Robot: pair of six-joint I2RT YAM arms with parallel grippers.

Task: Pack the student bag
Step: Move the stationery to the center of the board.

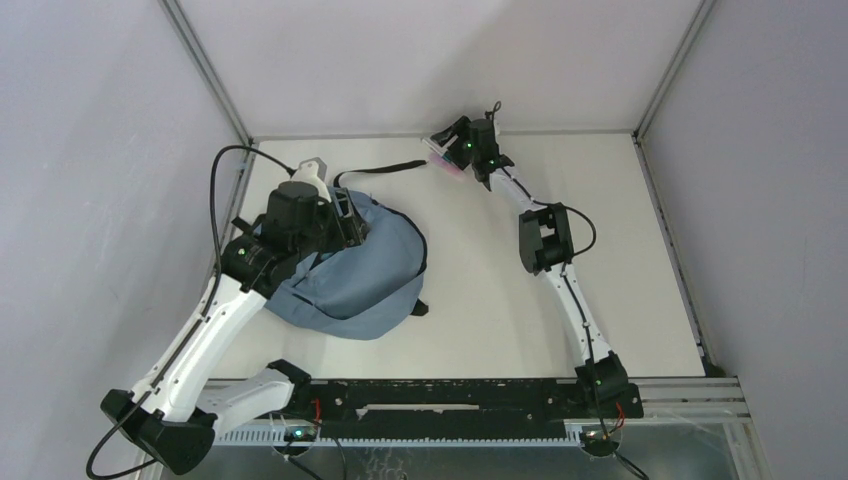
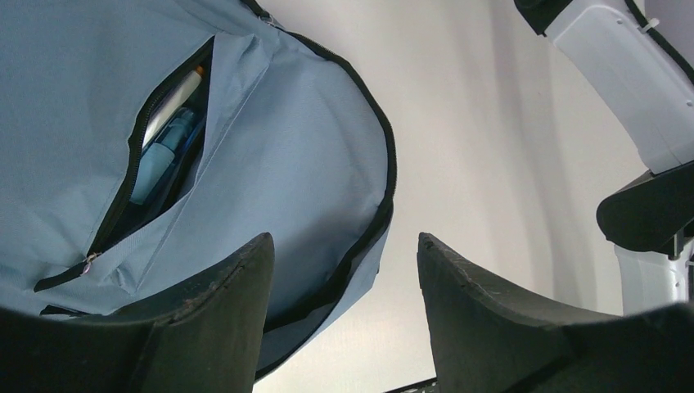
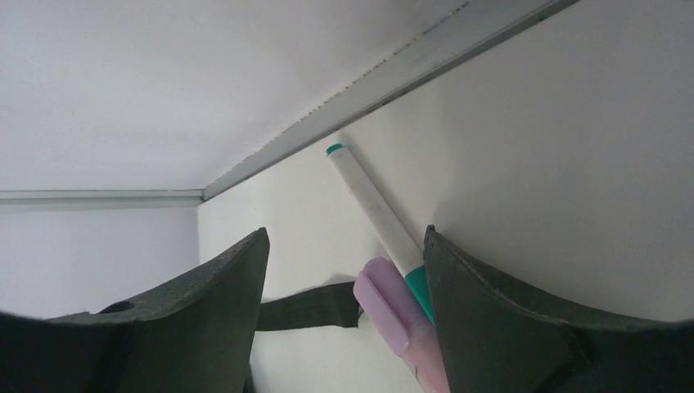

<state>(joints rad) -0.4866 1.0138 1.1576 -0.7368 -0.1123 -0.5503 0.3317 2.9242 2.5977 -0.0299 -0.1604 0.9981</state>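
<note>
Looking first at the right gripper (image 3: 344, 237), we see its fingers spread, with a white marker with teal ends (image 3: 372, 205) and a lilac highlighter (image 3: 393, 315) lying side by side in the gap, close against the right finger. We cannot tell whether that finger touches them. The end of a black strap (image 3: 307, 315) lies flat just left of the highlighter. This gripper sits low at the far edge of the table (image 1: 480, 300), about midway along it, where the back rail (image 3: 393, 74) meets the wall.

The left gripper (image 2: 344, 239) also stands spread, with nothing pinched. It hovers over the rounded edge of the student bag (image 2: 286, 147), whose black zipper trim runs between its fingers. Farther up the bag a zipped pocket (image 2: 123, 205) gapes open, and a light blue pen (image 2: 159, 160) and a white one (image 2: 176, 94) show inside.

From the top view, the student bag lies slumped on the left half of the table, nearer the left edge, partly beneath the left arm.
</note>
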